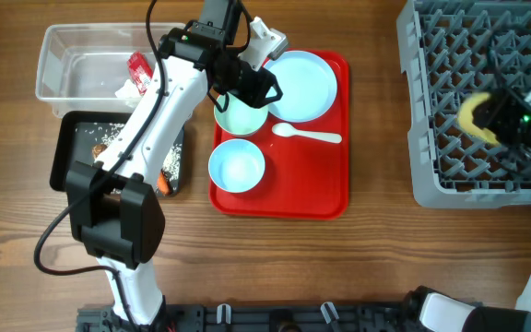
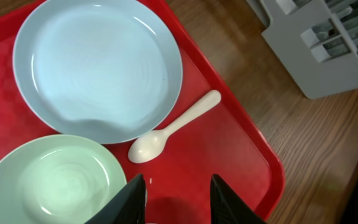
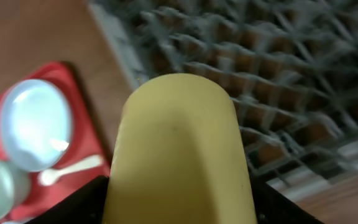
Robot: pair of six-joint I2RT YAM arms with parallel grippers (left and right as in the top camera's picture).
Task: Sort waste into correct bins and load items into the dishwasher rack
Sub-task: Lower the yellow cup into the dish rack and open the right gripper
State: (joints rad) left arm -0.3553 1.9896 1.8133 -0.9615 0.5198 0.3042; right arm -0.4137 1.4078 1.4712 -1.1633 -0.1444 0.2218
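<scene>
The yellow cup (image 1: 471, 117) was held clamped in the right gripper (image 1: 489, 115) over the dishwasher rack (image 1: 450, 55) at the bench's far right corner. The left gripper (image 2: 178, 186) was held with fingers parted and empty above the red tray (image 2: 229, 149), near the middle of the far edge.

A flat red tray (image 1: 313, 177) with a low raised rim, on a brown wood-grain table (image 1: 385, 267)

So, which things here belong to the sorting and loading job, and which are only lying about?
Part of the job: yellow cup, pale blue plate, mint-green bowl, light blue bowl, white spoon, grey rack, clear tub, black tub, red wrapper, carrot.

Just lying about: red tray, wooden table.
</scene>
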